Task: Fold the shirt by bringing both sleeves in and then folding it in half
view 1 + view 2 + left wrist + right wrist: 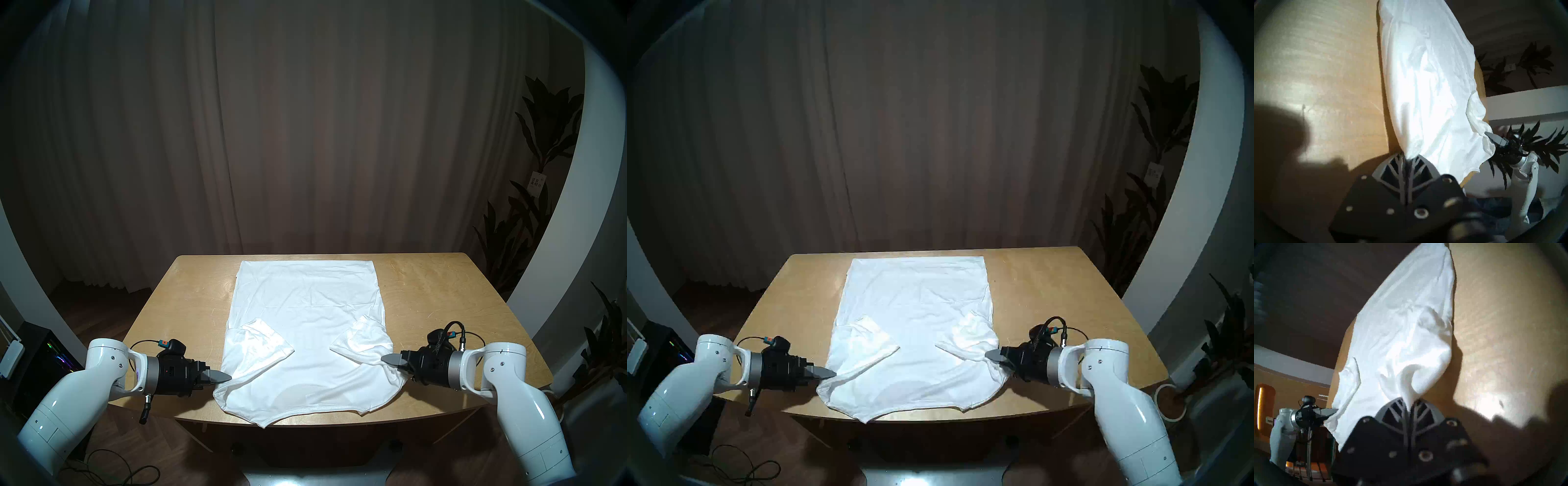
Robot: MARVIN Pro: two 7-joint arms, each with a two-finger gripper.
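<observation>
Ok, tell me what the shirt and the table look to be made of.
Shirt: soft white woven or knit cloth, likely cotton; matte, it wrinkles and drapes where pinched. Table: light wood, probably plywood; visible grain, a faint sheen under the light.

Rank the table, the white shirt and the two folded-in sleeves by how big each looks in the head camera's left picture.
1. table
2. shirt
3. The two sleeves, left sleeve and right sleeve, look about alike, so I won't rank them.
</observation>
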